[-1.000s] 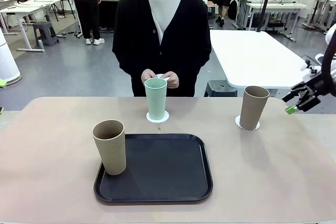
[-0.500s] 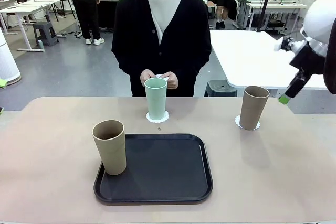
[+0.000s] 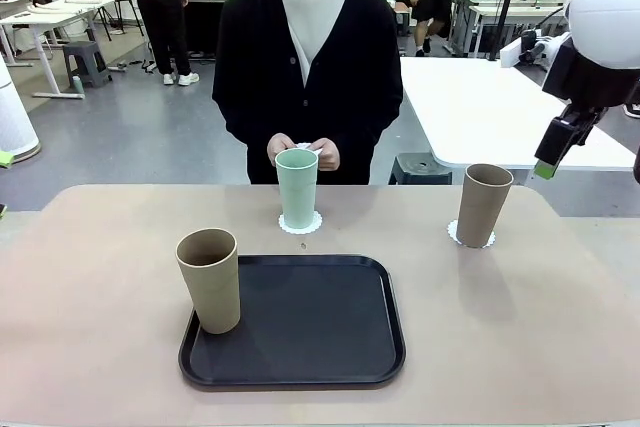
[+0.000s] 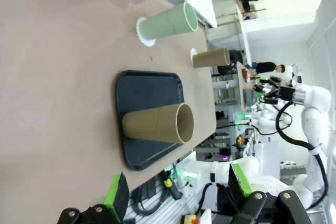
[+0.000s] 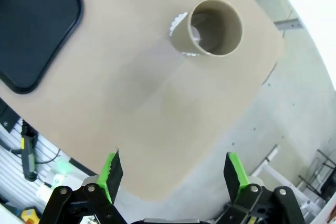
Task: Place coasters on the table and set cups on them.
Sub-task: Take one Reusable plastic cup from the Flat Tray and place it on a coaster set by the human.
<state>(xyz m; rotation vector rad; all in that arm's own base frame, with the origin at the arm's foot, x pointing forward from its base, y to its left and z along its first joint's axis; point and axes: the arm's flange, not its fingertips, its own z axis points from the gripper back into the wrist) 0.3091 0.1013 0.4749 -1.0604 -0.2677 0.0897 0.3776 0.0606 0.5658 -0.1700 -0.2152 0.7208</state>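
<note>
Right of the tray (image 3: 320,327): tan cup (image 3: 483,202) on its coaster (image 3: 470,241), right gripper (image 5: 172,174) just lifted clear, jaws wide, empty
Behind tray: mint cup (image 3: 297,187), done too
On tray: last cup (image 3: 210,277), one left
Left gripper (image 4: 178,187): wide, idle

1. Ahead of me the floor (image 3: 130,137) is smooth grey and evenly lit.
2. A large white table (image 3: 490,112) stands off to my right, its top bare.
3. At the far left I see white desks (image 3: 45,17) with a grey stool (image 3: 88,62) beside them.
4. More desks (image 3: 520,15) line the far right.
</note>
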